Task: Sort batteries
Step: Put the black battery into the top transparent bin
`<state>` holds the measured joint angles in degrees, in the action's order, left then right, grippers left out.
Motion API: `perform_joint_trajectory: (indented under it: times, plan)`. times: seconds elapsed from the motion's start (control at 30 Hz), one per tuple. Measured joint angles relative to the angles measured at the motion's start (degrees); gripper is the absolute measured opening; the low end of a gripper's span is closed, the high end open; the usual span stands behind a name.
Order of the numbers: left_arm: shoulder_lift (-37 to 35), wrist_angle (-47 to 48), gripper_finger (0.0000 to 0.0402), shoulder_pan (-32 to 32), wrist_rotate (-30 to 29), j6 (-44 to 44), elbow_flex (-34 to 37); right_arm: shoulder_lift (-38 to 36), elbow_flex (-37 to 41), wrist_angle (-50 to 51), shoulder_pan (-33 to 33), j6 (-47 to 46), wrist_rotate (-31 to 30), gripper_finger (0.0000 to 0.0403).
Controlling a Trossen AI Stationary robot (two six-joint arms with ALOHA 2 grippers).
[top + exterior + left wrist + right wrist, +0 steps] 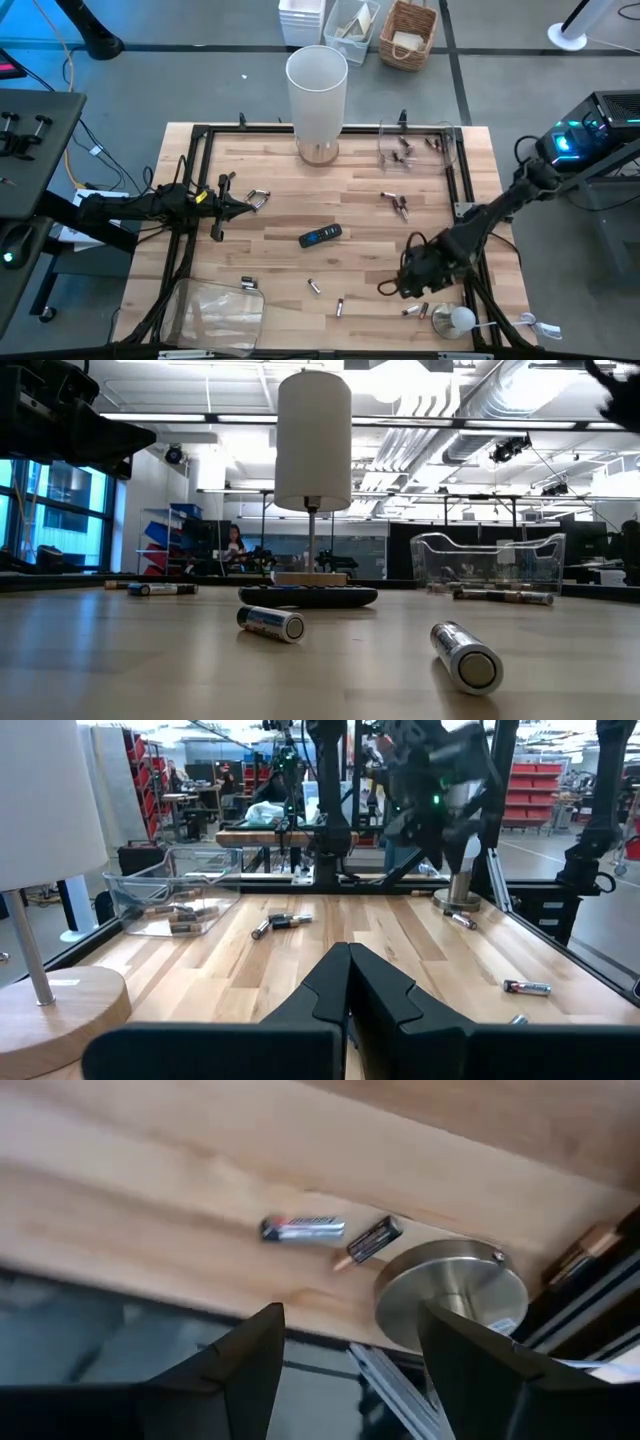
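High view shows my right end effector [412, 283] low over the near-right part of the table [350, 215], and my left end effector [262, 199] out over the left-middle of the table, its fingers pressed together and holding nothing, as my left wrist view confirms. In my right wrist view my fingers [245, 1355] stand apart with nothing between them, and past them lie two batteries: a silvery battery [302, 1229] and a dark battery with a copper end [368, 1241], lying close together, the dark one just beside the round metal base [452, 1293] of a small lamp-like stand. In the high view that pair [416, 311] sits just nearer and to the right of my right end effector, next to the stand's round base [446, 318]. More loose batteries lie to the left of my right end effector along the near side: one [339, 306], another [313, 286], and two [249, 284] by the clear tray [215, 312] at the near-left corner. A small cluster [396, 202] lies farther out from my right end effector, toward the far side, and several sit in the clear bin [420, 146] at the far right. A black remote-like bar [320, 236] lies in the table's middle, and a tall white lamp [318, 100] stands at the far edge.
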<state>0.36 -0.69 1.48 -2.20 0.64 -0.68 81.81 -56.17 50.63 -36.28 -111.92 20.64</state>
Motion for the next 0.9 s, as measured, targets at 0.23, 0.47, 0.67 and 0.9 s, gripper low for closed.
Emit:
perform_joint_trajectory:
  times: [0.23,0.47,0.67,0.9]
  plan:
    - [0.00,0.00,0.0001,0.00,0.01,0.00,0.00,2.85,7.31,-12.06,-0.50,-10.63,0.16,0.0224]
    - [0.00,0.00,0.0001,0.00,0.02,-0.01,0.00,4.25,14.66,-25.08,-0.57,-13.28,5.34,0.0224]
    - [0.00,0.00,0.0001,-0.01,0.02,-0.02,0.00,4.06,15.81,-25.20,-0.91,-13.87,6.15,0.0224]
    - [0.00,0.00,0.0001,-0.01,0.00,-0.01,0.00,4.04,15.81,-22.73,-3.68,-18.12,7.70,0.0224]
